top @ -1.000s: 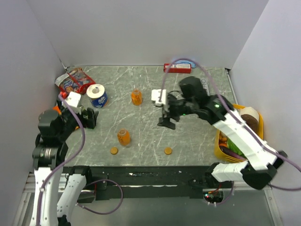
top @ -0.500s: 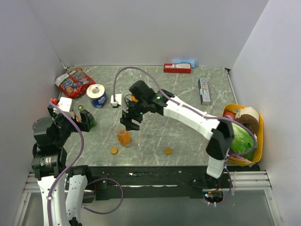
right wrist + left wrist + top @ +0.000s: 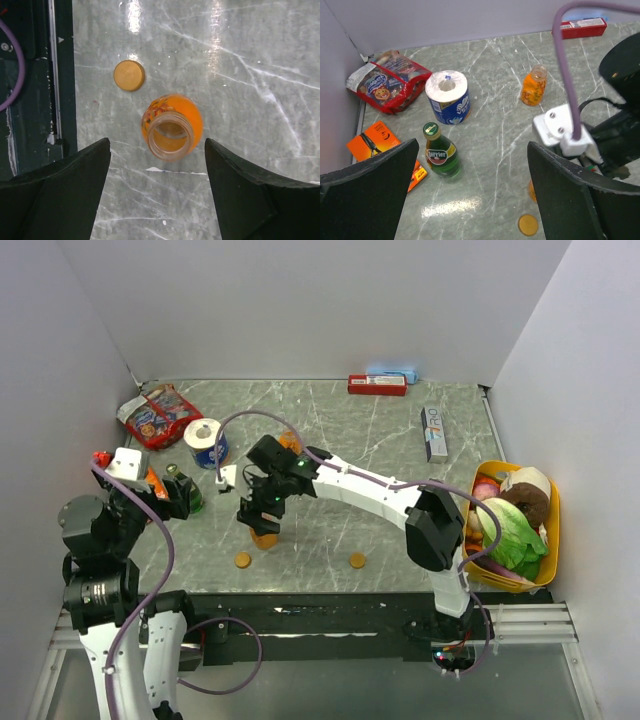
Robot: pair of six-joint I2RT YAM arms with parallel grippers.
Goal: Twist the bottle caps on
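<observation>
One orange bottle [image 3: 264, 538] stands uncapped near the front edge; the right wrist view looks down into its open neck [image 3: 172, 127]. My right gripper [image 3: 259, 514] hovers above it, open and empty [image 3: 157, 142], jaws either side of it. The second bottle [image 3: 289, 443] stands further back, partly behind the right arm, and shows uncapped in the left wrist view [image 3: 534, 86]. One orange cap [image 3: 242, 560] lies close to the near bottle [image 3: 129, 75] [image 3: 528, 224]. The other cap [image 3: 357, 560] lies to the right. My left gripper [image 3: 172, 502] is open and empty [image 3: 470, 200].
A green Perrier bottle [image 3: 440, 152] stands just ahead of the left gripper. A toilet-paper roll [image 3: 205, 443], a cookie pack [image 3: 155, 412] and an orange booklet [image 3: 382, 142] are at the left. A red box [image 3: 377, 385], a toothpaste box [image 3: 432, 433] and a yellow basket [image 3: 553, 502] of food are at the right.
The right arm has swept left across the table, from the middle to above the near bottle. The left arm has drawn back to the left.
</observation>
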